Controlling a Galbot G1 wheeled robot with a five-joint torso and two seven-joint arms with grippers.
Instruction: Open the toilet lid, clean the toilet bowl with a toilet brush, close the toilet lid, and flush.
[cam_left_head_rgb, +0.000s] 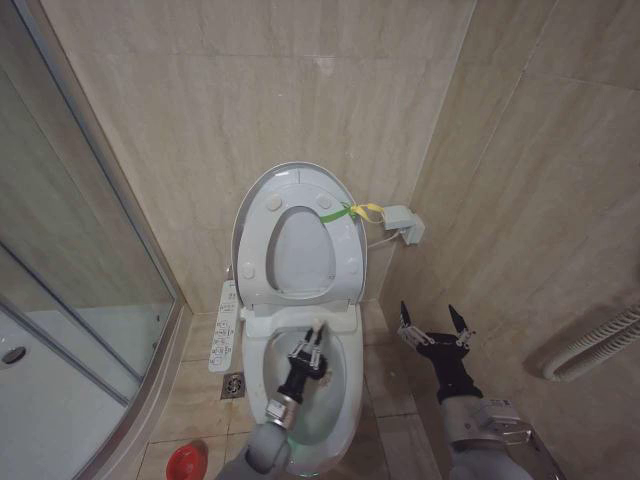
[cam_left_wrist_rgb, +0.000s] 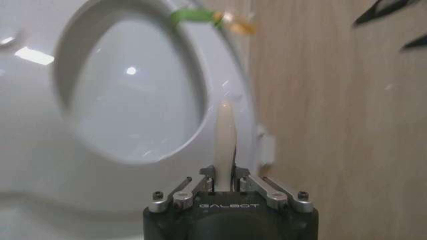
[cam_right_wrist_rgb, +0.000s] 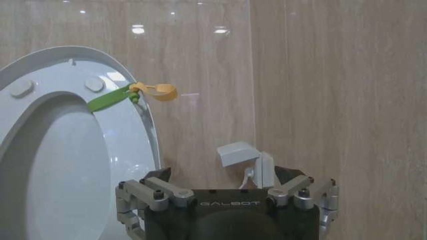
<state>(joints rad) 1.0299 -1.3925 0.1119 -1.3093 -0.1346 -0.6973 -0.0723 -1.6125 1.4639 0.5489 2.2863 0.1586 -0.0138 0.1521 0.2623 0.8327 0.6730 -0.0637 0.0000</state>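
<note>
the left claw (cam_left_head_rgb: 309, 352) is clamping the toilet brush (cam_left_head_rgb: 314, 333) by its slim, stiff, light handle, inside the toilet bowl (cam_left_head_rgb: 345, 400). the right claw (cam_left_head_rgb: 436, 328) is hanging spread apart on the right. farther back, the toilet lid (cam_left_head_rgb: 252, 205) is standing upright.

We see the raised lid (cam_left_head_rgb: 297, 215) blocking the centre back, the wall (cam_left_head_rgb: 520, 180) closing the right, glass (cam_left_head_rgb: 60, 300) the left; the bowl (cam_left_head_rgb: 340, 400) lies open at lower centre.
</note>
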